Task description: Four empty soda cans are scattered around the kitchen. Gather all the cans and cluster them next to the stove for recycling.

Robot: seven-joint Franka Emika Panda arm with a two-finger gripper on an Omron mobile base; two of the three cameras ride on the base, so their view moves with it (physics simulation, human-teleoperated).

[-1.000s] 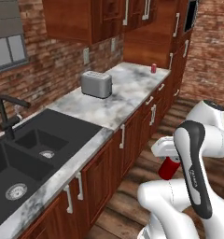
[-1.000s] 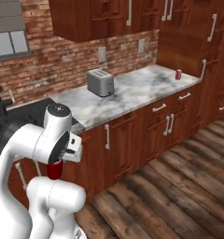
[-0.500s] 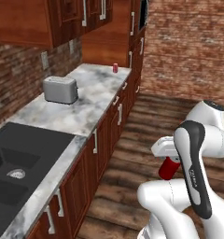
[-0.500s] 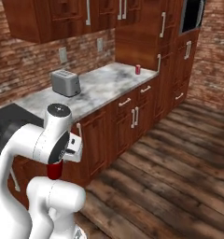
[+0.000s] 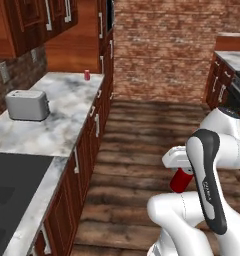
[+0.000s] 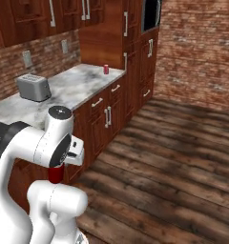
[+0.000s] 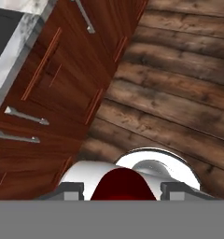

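Whole view swung right along counter point(image 5: 57, 130); red can point(image 5: 181, 180) pinched in tool point(image 7: 121, 189), another can point(image 5: 87, 75) on counter

You have a marble counter point(image 5: 62, 125) running along the brick wall. A silver toaster point(image 5: 26, 105) stands on it, and well beyond the toaster a red soda can point(image 5: 87, 75) sits upright near the counter's far end, by the tall cabinet.

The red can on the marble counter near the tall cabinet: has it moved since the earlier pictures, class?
No. The red can sits in the same counter corner beside the tall cabinet; the camera has turned.
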